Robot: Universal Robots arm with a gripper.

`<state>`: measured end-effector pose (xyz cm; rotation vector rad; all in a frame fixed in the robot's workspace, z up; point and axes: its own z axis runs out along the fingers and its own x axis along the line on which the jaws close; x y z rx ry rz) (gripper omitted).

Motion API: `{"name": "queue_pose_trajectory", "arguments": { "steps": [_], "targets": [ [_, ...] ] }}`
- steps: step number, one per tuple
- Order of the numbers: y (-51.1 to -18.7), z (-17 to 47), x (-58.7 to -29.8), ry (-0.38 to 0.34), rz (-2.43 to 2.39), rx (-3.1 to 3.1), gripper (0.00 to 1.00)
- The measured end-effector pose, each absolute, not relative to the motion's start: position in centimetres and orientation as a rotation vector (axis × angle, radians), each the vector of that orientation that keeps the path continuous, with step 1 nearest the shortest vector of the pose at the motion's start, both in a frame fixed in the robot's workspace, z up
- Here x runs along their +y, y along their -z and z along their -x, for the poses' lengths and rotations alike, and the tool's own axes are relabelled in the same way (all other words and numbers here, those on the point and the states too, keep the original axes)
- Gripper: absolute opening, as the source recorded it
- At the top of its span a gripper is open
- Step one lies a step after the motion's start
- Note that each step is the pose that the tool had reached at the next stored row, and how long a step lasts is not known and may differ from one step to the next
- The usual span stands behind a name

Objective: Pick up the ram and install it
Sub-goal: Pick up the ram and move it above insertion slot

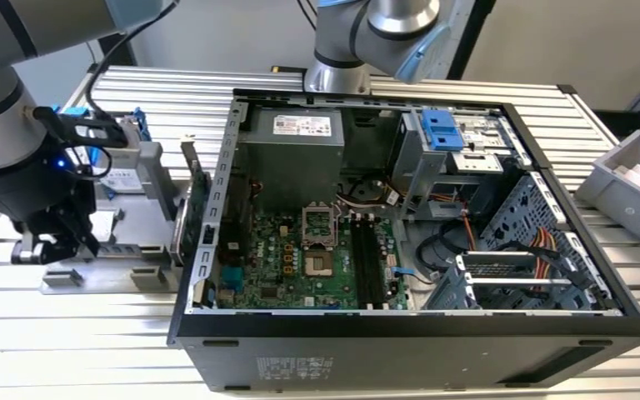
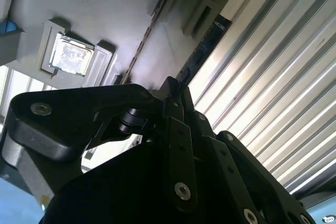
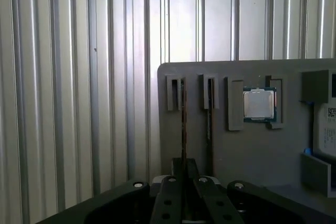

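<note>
The gripper (image 1: 44, 248) is positioned low over a grey holder plate (image 1: 89, 280), which lies on the ribbed metal table (image 1: 76, 350) at the exterior view's left of the open computer case (image 1: 409, 350). In both wrist views the ram (image 3: 183, 124) is seen held up out of the slotted bracket nearest the plate's border, and its thin top edge runs straight into the gripper (image 3: 184, 163). The jaws are drawn narrow, with the ram (image 2: 202, 45) taken between them where it meets the gripper (image 2: 173, 85); the stick is lifted clear of its bracket on the holder plate (image 3: 236, 150). A second ram stick (image 3: 210, 124) is held upright in the adjacent bracket, just beside and parallel to the first, and is not touched by the gripper. A processor chip (image 3: 259, 103) is laid flat in a recess further along the plate, beyond the second stick. In the exterior view the case is laid on its side with the motherboard (image 1: 287, 258) exposed, and the long black memory slots (image 1: 365, 267) are located beside the processor socket (image 1: 317, 225), well apart from the gripper. A grey bin (image 1: 632, 179) is placed at the exterior view's right of the case.
</note>
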<state>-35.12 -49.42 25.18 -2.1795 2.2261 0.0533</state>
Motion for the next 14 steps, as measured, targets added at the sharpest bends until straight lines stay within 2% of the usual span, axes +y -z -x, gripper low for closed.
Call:
{"name": "queue_pose_trajectory", "arguments": {
  "steps": [14],
  "targets": [
    [-26.5,35.1,-49.4,-0.053,2.171,2.234,0.00]
  ]
}}
